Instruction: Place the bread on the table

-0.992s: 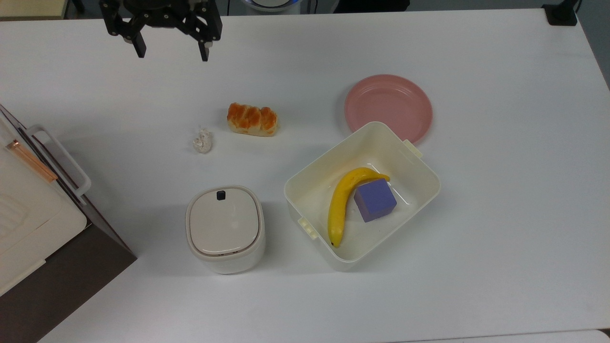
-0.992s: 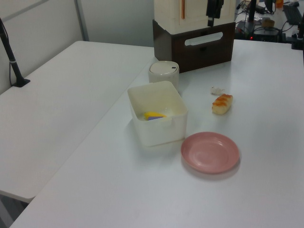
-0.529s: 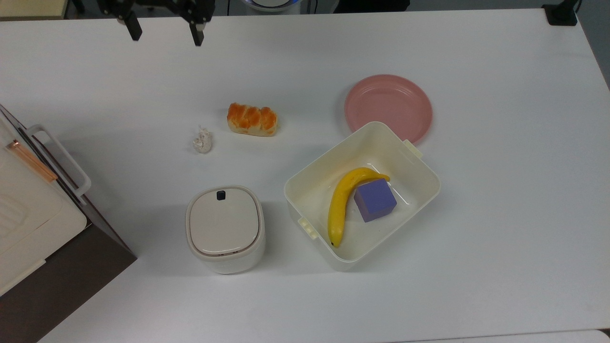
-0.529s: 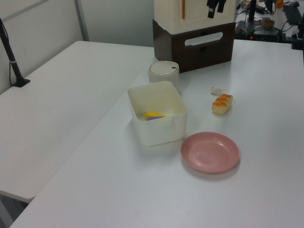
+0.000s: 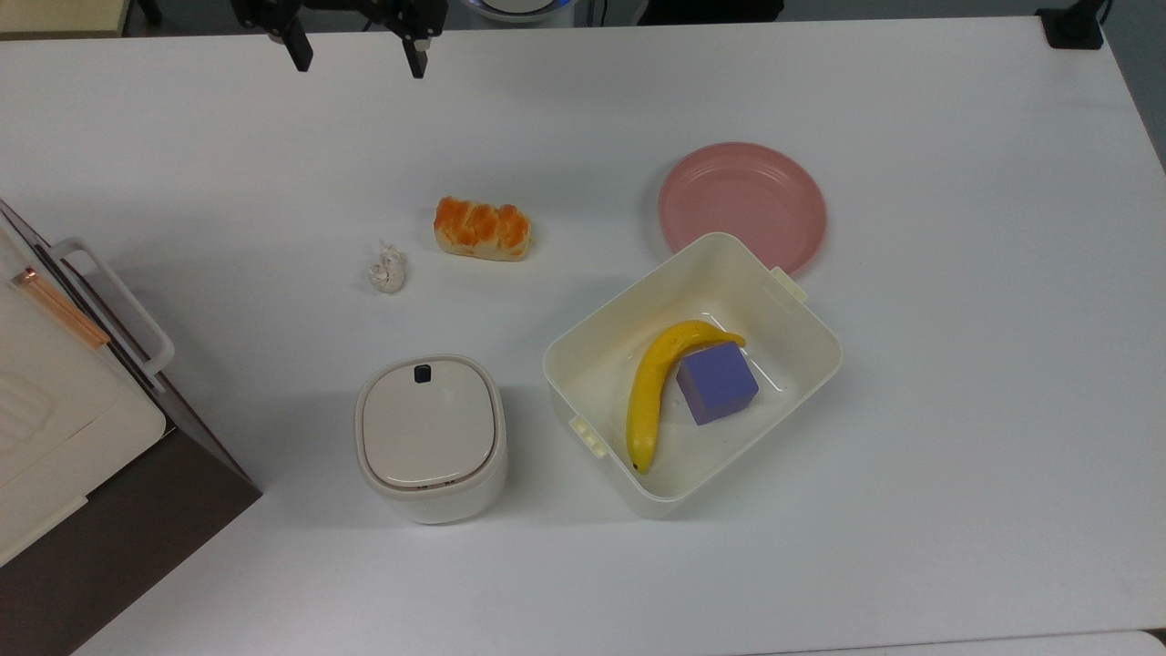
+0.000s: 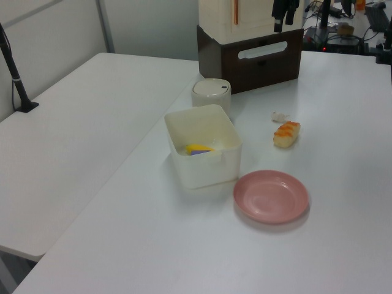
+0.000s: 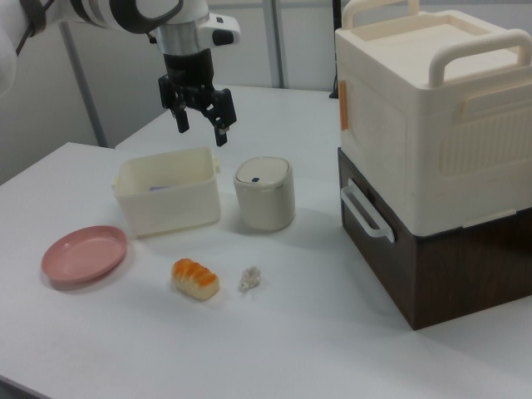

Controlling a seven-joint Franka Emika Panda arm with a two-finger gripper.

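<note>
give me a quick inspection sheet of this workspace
surface: white table, bare around the items
job's things: bread lies flat on the table, apart from the pink plate
clutter: whitish wad beside the bread; lidded cream container; open cream bin holding banana and purple block; cream box on brown cabinet
grippers: gripper open, empty, raised away from the bread
cables: some in the background of the left view
surroundings: second white table in the left view; black clamp at the table's corner
</note>
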